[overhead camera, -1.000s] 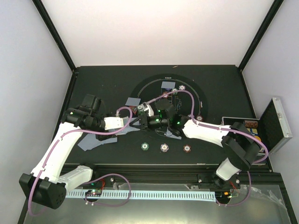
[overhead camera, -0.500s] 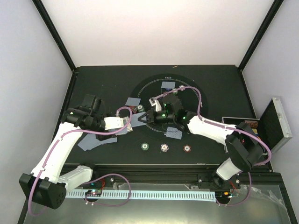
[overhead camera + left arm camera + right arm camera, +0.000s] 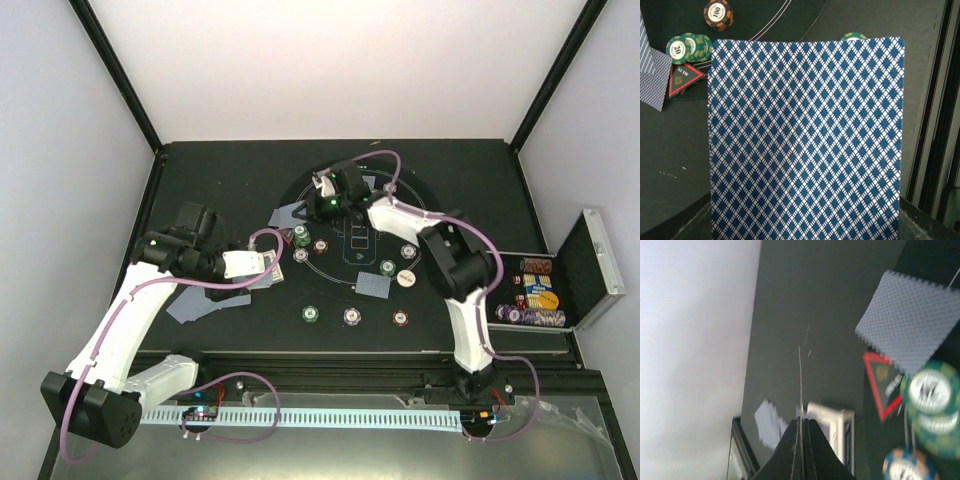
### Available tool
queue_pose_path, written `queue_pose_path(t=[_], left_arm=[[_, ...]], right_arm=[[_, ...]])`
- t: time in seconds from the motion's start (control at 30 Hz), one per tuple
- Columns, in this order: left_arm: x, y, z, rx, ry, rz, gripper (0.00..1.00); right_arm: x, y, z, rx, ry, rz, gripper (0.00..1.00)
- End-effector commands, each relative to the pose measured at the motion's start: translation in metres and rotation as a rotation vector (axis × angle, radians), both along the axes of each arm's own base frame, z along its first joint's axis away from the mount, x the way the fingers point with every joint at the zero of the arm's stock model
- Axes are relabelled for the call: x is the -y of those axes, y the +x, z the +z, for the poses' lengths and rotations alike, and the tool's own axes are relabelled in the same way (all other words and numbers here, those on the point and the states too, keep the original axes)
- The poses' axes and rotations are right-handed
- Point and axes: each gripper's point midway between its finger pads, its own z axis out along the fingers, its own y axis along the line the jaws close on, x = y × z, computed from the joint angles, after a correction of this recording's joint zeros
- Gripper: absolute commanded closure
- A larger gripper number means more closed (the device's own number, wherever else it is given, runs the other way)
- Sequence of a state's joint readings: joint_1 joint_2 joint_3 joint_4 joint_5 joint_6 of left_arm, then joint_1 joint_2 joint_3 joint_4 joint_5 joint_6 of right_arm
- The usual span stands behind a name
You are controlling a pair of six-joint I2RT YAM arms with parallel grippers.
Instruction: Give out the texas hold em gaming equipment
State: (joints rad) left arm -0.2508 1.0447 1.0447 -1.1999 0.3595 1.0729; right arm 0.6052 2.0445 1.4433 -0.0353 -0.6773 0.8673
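The jaws of my right gripper (image 3: 801, 424) are pressed shut on a single card (image 3: 800, 380), seen edge-on, its long axis running straight out from my fingertips. They hang at the far-left rim of the printed circle (image 3: 340, 270), so this arm is the nearer one there. My left gripper (image 3: 258, 266) clamps the deck (image 3: 805, 140) just outside the circle's left rim.

I count three loose cards besides those spread under my left arm: a left card (image 3: 283, 217) outside the rim, a far card (image 3: 362, 181) and a near card (image 3: 373, 286). Three single chips sit in a row on the circle's near side: a green chip (image 3: 311, 314), a purple-white chip (image 3: 351, 316) and a red-brown chip (image 3: 400, 318). There is one red triangle marker (image 3: 884, 385).
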Motion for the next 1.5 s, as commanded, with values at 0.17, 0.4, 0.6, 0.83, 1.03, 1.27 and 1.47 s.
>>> queue_pose_path(t=[0.17,0.4,0.6,0.83,1.03,1.27,1.47], left_arm=[[0.003,0.0,0.011,0.02,-0.031,0.002,0.98],[0.002,0.001,0.01,0.023,-0.021,0.0,0.98],[0.003,0.002,0.01,0.024,-0.025,-0.002,0.98],[0.003,0.001,0.011,0.03,-0.025,-0.002,0.98],[0.003,0.003,0.012,0.033,-0.025,-0.001,0.98],[0.003,0.004,0.01,0.033,-0.024,0.001,0.98],[0.003,0.006,0.01,0.037,-0.025,0.004,0.98]], right_arm=[[-0.025,0.074,-0.061,-0.098,-0.064,-0.012,0.98],[-0.016,0.086,-0.083,-0.116,-0.125,-0.036,0.81],[0.008,0.09,-0.067,-0.06,-0.186,-0.059,0.74],[0.036,0.08,-0.047,-0.01,-0.268,-0.072,0.67],[0.04,0.038,0.003,0.059,-0.151,-0.066,0.53],[0.028,-0.06,0.062,0.075,0.102,0.017,0.31],[0.012,-0.128,0.09,0.057,0.249,0.102,0.26]])
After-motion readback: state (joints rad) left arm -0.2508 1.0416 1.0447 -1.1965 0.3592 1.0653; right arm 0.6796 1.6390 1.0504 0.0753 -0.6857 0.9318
